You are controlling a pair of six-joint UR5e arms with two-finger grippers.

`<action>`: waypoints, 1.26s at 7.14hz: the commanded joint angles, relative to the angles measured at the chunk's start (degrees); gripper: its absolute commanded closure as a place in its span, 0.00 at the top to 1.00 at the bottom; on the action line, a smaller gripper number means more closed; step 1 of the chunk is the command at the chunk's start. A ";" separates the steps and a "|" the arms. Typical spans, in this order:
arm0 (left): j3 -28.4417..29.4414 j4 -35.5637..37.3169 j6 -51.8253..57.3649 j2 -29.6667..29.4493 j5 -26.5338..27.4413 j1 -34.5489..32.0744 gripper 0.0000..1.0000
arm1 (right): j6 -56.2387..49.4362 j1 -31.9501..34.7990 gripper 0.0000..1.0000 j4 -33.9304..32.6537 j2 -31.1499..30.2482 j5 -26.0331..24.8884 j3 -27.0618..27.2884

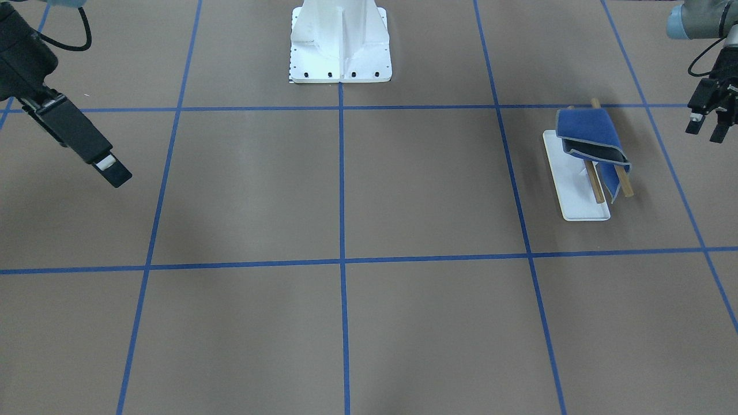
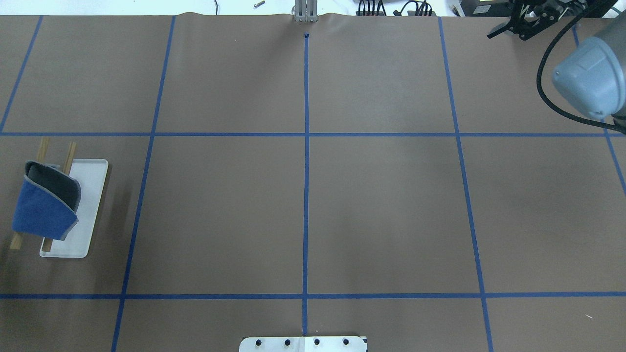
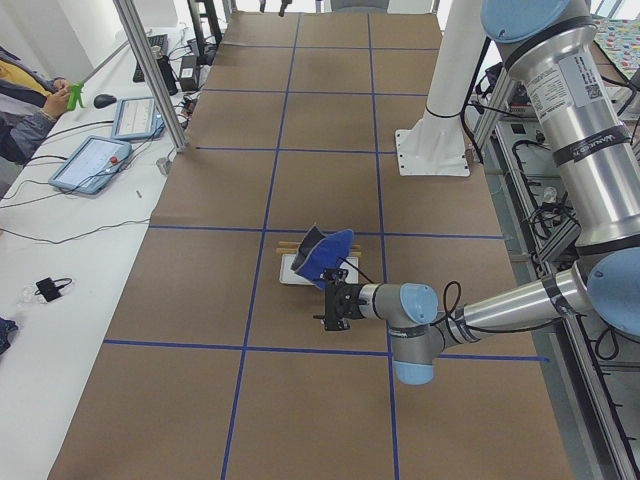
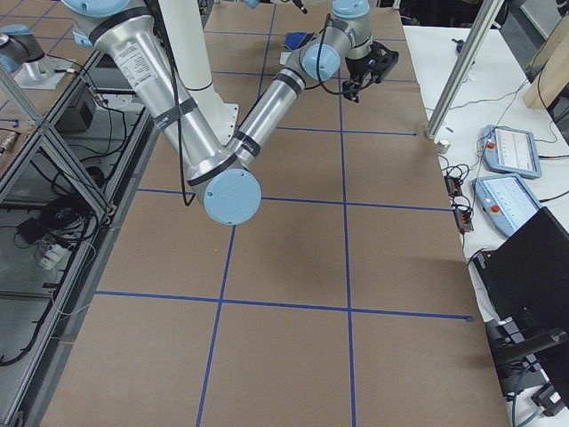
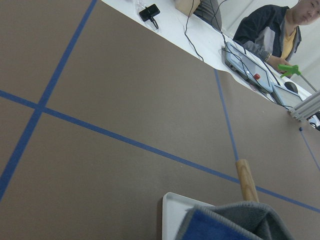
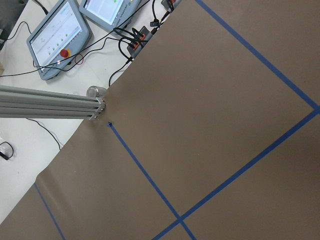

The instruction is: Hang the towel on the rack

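A: Grippers first? The right gripper (image 1: pixel 115 170) hangs edge-on at the far side, its jaws wide open.

B: Then the towel (image 1: pixel 591 138): blue, grey-edged, folded over both rods of the rack (image 1: pixel 579 199), bunched toward the robot's end.

A: The left gripper (image 1: pixel 707 127) is near it, jaws apart, empty. I'd back it straight off, clear of the hanging flap.
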 commanded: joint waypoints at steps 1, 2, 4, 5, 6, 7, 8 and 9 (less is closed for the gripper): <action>-0.03 8.03 13.80 -1.50 -6.31 -7.31 0.98 | -12.28 2.25 1.00 -0.03 -5.41 0.62 -0.08; -0.29 15.64 17.65 -5.86 -18.29 -17.62 0.98 | -17.12 3.13 1.00 0.06 -7.78 0.71 -0.09; -2.91 40.11 33.52 -14.83 -37.67 -34.19 0.98 | -30.02 4.89 1.00 0.06 -14.18 0.62 0.09; -6.93 49.37 35.85 -15.13 -40.62 -35.47 0.98 | -37.31 6.03 1.00 0.15 -17.18 0.71 -0.08; -11.50 56.60 36.14 -15.05 -40.65 -35.31 0.98 | -43.04 7.43 1.00 0.15 -19.56 0.71 -0.17; -14.50 62.41 37.10 -15.13 -40.56 -34.96 0.98 | -48.84 8.58 1.00 0.15 -22.02 0.71 -0.17; -15.14 66.65 40.94 -15.48 -40.56 -34.61 0.98 | -53.16 9.55 1.00 0.15 -24.57 0.71 0.00; -15.75 71.04 45.59 -16.09 -40.21 -34.34 0.98 | -57.12 10.95 1.00 0.15 -26.16 0.80 0.09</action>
